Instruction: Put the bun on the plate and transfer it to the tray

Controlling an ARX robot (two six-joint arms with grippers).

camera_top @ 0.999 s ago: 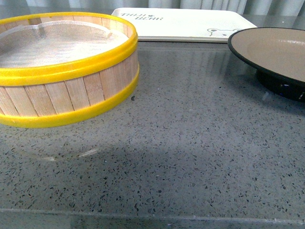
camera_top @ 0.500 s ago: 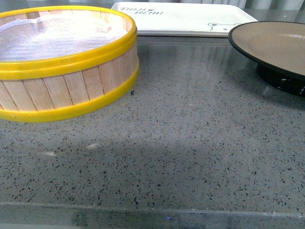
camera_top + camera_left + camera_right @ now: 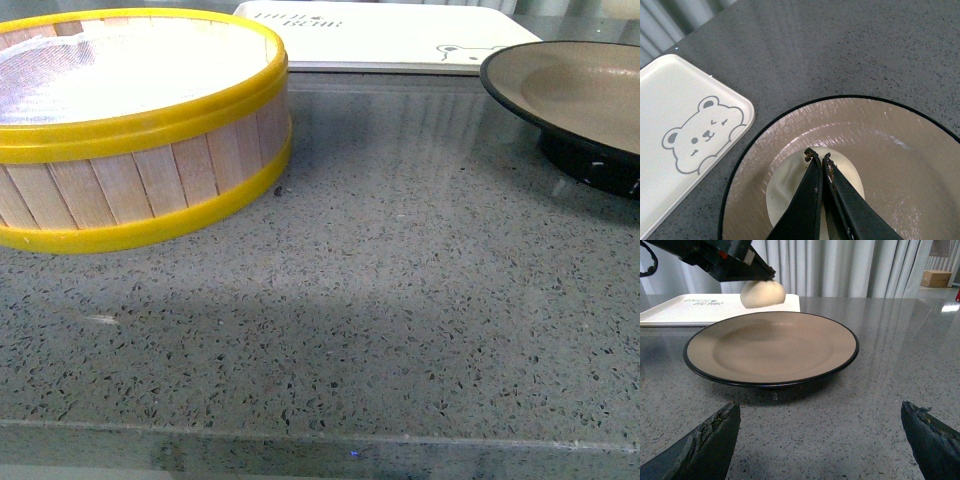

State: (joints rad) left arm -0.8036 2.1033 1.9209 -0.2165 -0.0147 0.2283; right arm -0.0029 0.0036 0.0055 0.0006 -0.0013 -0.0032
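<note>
Shift since a second ago: in the front view the steamer basket (image 3: 140, 130), the tray (image 3: 390, 38) and the plate (image 3: 580, 95) all sit a little higher in the frame. They have risen together, so their spacing looks unchanged.
Left gripper (image 3: 818, 157): clenched, with its two black fingers (image 3: 807, 200) pressed almost tip to tip on top of the bun (image 3: 782, 190). The right wrist view shows the bun hanging from it.
Bun: in the air, held over the far part of the plate, on the side towards the tray. It does not touch the plate's surface, and its shadow falls on the tan inside.
Right gripper (image 3: 817, 440): released, with its dark fingers (image 3: 710, 442) spread wide apart. It sits low over the countertop (image 3: 400, 330), just short of the plate's near rim, and grasps nothing.
Plate: upright on its black foot on the grey speckled countertop, at the right of the front view. Nothing rests on its tan inside.
Tray: flat on the countertop beyond the plate and just beside it, not touching. Its bear drawing is at the corner nearest the plate.
Steamer basket: at the left of the front view, well apart from the plate. It has yellow bands, pale wooden slats and a white liner inside.
</note>
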